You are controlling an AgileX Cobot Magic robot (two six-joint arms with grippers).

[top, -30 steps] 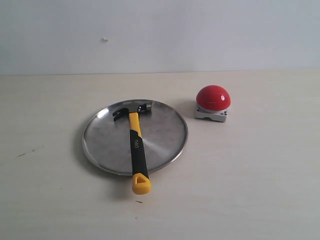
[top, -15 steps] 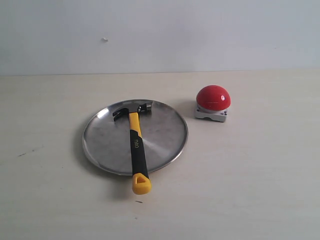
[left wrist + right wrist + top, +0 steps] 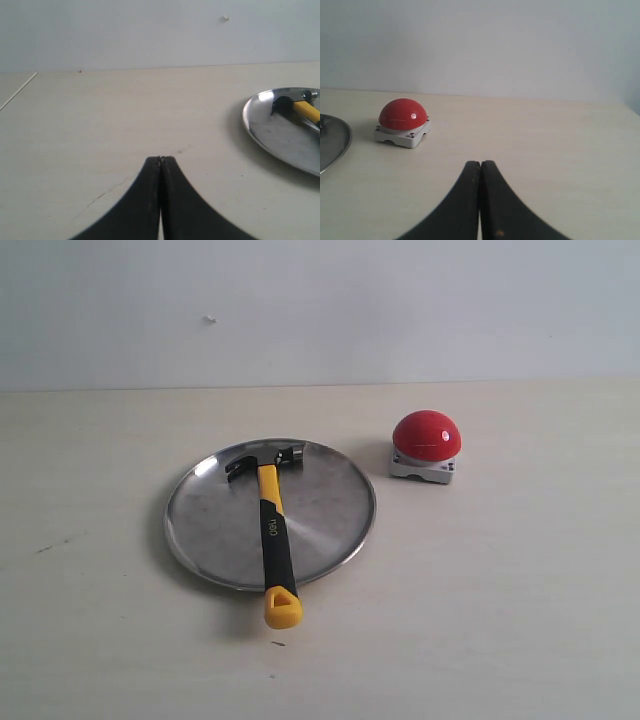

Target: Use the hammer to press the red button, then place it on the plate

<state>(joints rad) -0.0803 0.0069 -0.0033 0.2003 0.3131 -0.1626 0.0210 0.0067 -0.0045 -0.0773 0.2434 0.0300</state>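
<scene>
Now hammer (image 3: 272, 525) on plate (image 3: 205, 515), fingers closed

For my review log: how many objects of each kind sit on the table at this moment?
Hammer: 1
Plate: 1
Red button: 1
Total: 3

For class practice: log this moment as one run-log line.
yellow-and-black steel-headed hammer: on round silver metal plate; red dome button: beside plate; left claw, right claw: shut

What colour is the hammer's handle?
Yellow and black, the hammer handle's end yellow; clearest in the exterior view.
</scene>
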